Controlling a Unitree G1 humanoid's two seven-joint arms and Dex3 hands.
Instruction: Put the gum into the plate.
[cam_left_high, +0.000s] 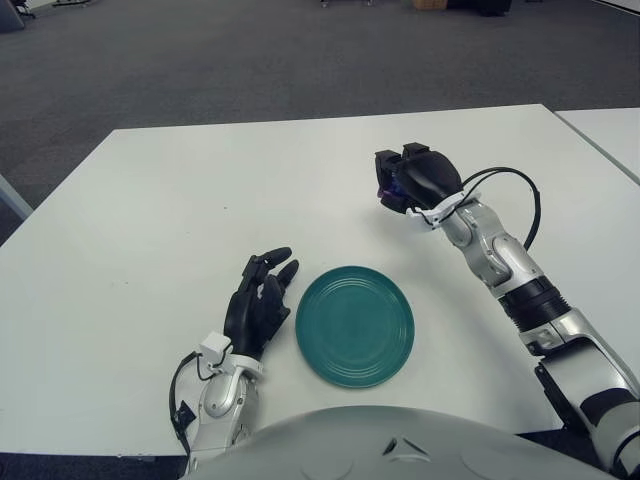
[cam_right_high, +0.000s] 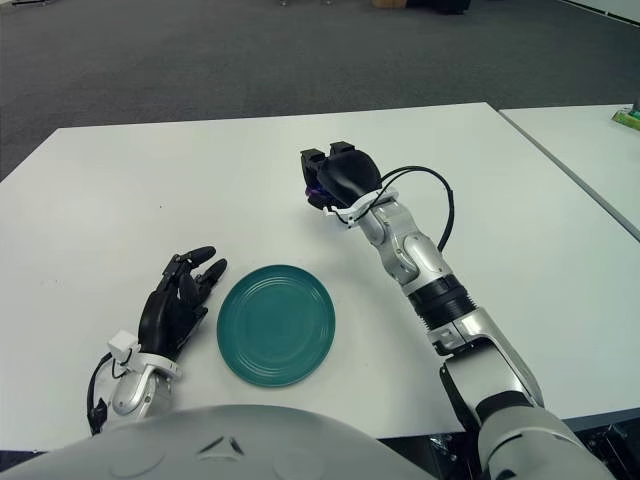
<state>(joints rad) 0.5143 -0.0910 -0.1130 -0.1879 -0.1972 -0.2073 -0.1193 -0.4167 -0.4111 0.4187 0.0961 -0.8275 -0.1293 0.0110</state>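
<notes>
Fingers curled tight, that is the story in the left eye view: the right hand (cam_left_high: 415, 185) is raised over the far right part of the white rectangular worktop (cam_left_high: 150, 230), its black fingers clenched around a small purple gum pack (cam_left_high: 385, 192). Only a sliver of purple peeks out at the left edge of the grip, so the pack's shape cannot be told. The silver forearm runs down towards the lower right corner, a black cable looping beside the wrist. Nearer the robot sits the round teal ridged plate (cam_left_high: 354, 325), flat on the worktop and bare. The held gum is well apart from it, beyond its far right rim. Just beside the plate's left edge shows the left hand (cam_left_high: 258, 305), black fingers relaxed and slightly spread, pointing away from the robot, grasping nothing. Dark grey carpet floor (cam_left_high: 250, 60) stretches behind the worktop, and the corner of a second white table (cam_left_high: 605, 130) sits at the right.

Over to the right eye view, and it is the same picture from a touch to the side. The right hand (cam_right_high: 338, 180) is closed on the gum pack (cam_right_high: 312, 186), again just a purple glint between the fingers at the left. The plate (cam_right_high: 276, 323) lies nearer the robot and to the left, nothing on it. The left hand (cam_right_high: 180, 300) shows just left of the plate, fingers loose and open.
</notes>
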